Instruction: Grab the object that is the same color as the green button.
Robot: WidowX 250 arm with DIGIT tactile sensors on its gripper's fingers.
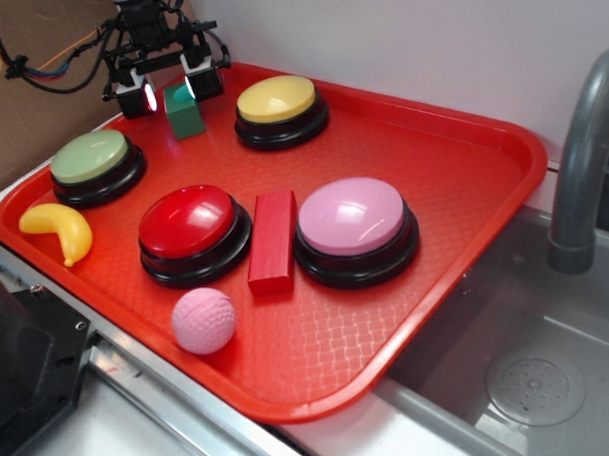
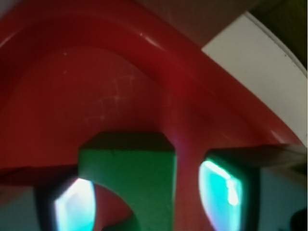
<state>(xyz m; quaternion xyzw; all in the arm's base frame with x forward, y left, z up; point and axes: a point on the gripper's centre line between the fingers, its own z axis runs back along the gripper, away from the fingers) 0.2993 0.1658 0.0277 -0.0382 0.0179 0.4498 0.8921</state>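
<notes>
Red tray [image 1: 452, 163], green block [image 1: 183, 110] between spread jaws, apparently untouched by either.

A red tray [image 1: 463, 172] sits on the pale counter [image 1: 82, 436], its right side reaching over the edge of a grey sink [image 1: 530, 380]. On the tray, at the back left, stands a small dark green block [image 1: 183, 114], close to the tray's rear rim. Right of it is a yellow button [image 1: 278, 99]. The green button [image 1: 91, 156] sits by the left rim, with a yellow toy banana [image 1: 59, 230] just in front of it. Mid-tray, a red button [image 1: 189, 222] and a pink button [image 1: 352, 216] flank an upright-lying red block [image 1: 273, 239]. A pink ball [image 1: 203, 320] rests near the front rim.
</notes>
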